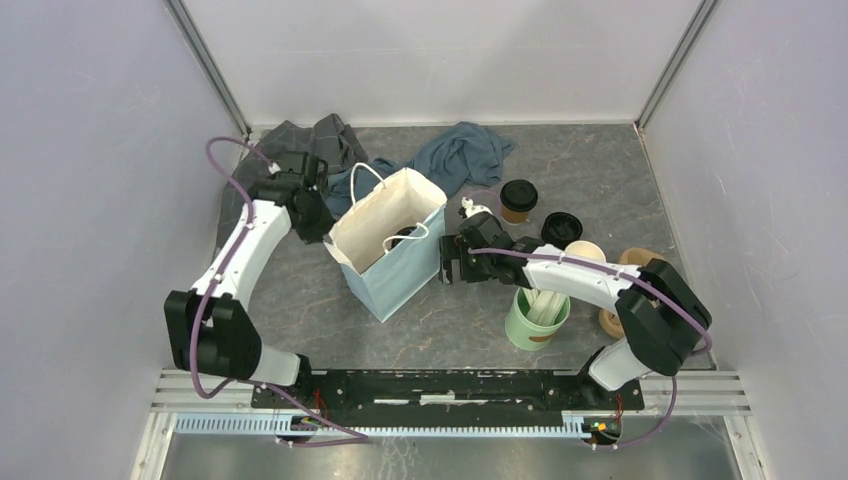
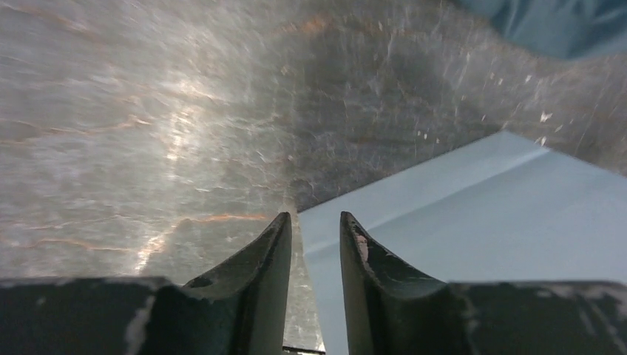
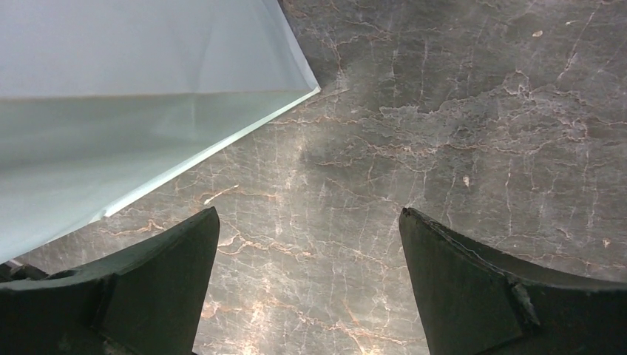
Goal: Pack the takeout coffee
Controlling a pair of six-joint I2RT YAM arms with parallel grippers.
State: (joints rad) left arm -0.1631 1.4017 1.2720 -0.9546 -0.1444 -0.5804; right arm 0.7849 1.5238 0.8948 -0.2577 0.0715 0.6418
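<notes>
One takeout coffee (image 1: 518, 200), a brown paper cup with a black lid, stands on the table right of the pale blue paper bag (image 1: 400, 275). Something dark and round like a black lid (image 1: 405, 238) lies inside the bag under its white handle. My left gripper (image 1: 315, 225) (image 2: 314, 216) hovers at the bag's left corner. Its jaws stand a narrow gap apart, and the bag's blue side (image 2: 473, 214) shows beyond them. My right gripper (image 1: 447, 265) (image 3: 307, 211) is wide open just right of the bag (image 3: 133, 111), over bare table, holding nothing.
Another black lid (image 1: 561, 228) sits right of the coffee; I cannot tell if a cup is under it. Lidless cups (image 1: 585, 252) and a green cup of stirrers (image 1: 537, 315) stand under my right arm. Blue and grey cloths (image 1: 462, 152) lie behind the bag.
</notes>
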